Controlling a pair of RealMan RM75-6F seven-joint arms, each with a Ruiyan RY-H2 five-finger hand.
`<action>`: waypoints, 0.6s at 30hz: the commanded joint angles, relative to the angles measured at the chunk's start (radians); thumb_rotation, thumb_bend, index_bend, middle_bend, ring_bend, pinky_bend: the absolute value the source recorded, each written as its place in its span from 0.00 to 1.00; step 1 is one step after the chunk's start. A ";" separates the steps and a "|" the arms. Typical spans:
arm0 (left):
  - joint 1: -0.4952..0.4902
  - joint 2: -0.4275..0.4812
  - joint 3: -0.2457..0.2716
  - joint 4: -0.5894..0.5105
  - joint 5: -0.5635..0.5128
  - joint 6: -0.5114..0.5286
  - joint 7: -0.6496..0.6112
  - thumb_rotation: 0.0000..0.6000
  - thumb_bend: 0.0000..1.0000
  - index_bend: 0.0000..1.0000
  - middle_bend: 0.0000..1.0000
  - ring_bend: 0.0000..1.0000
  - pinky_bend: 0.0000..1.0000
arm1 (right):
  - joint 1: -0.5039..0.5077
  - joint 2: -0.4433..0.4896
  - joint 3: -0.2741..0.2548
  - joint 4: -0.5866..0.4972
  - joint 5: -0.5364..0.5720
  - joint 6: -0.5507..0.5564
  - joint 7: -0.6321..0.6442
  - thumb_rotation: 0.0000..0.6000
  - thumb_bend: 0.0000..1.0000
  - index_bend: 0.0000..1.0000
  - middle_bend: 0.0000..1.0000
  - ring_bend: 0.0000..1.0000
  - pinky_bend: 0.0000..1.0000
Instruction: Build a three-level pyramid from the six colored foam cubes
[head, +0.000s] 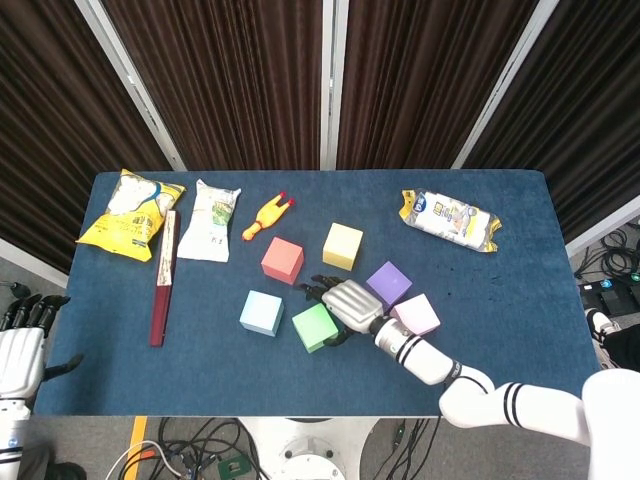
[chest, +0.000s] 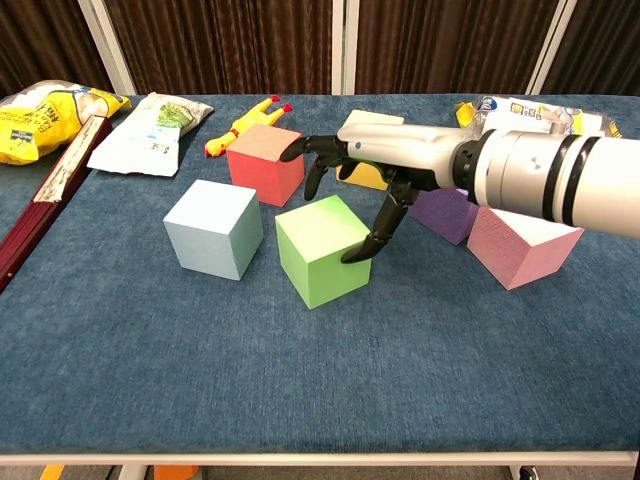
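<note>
From the head view, the right hand (head: 345, 302) sits over the green cube (head: 314, 327) near the middle of the tabletop (head: 500, 330), toward its front edge, fingers spread around the cube's right side; the left hand (head: 20, 345) hangs off the tabletop's left edge, open and holding nothing. From the chest view, the thumb rests against the cube's right face and the other fingers arch over its back edge, no firm pinch yet; being foam, it is probably light and yielding, so opposite flat faces look the best hold.
</note>
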 joint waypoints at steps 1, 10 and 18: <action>0.000 -0.001 -0.001 0.004 -0.001 -0.001 -0.004 1.00 0.00 0.20 0.19 0.09 0.12 | -0.010 -0.022 -0.006 0.015 0.006 0.028 0.006 1.00 0.03 0.14 0.31 0.06 0.16; -0.005 -0.004 -0.001 0.017 0.002 -0.009 -0.016 1.00 0.00 0.20 0.19 0.09 0.12 | -0.064 -0.066 -0.019 0.034 0.028 0.125 0.012 1.00 0.09 0.29 0.42 0.11 0.16; -0.013 -0.009 -0.005 0.027 0.005 -0.016 -0.025 1.00 0.00 0.20 0.19 0.09 0.12 | -0.109 -0.059 0.005 -0.032 0.148 0.192 -0.115 1.00 0.09 0.29 0.42 0.11 0.15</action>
